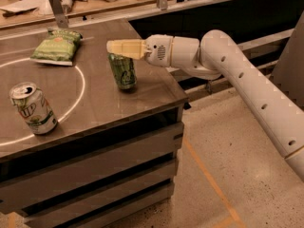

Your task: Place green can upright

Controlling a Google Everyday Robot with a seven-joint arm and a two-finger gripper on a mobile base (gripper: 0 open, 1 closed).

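1. Far left, a 7UP can [31, 108] stands near the front edge of the worktop [95, 103]. It plays no part in the job.
2. Behind it, a chip bag [56, 45] lies flat, well apart from the action.
3. Left of centre, the green can [122, 72] appears to sit base-down on the worktop. Its long axis is near vertical, with the top leaning a touch left.
4. The end effector [116, 48] reaches in level from the right and lies directly over the can's top, hiding the rim. Whether it is clamped on the can or free of it cannot be told.
5. At right, the white arm [247, 84] stretches off-frame. With the can straight below the end effector, the placing looks nearly complete, and a clean exit would probably go back rightward along the arm's line.
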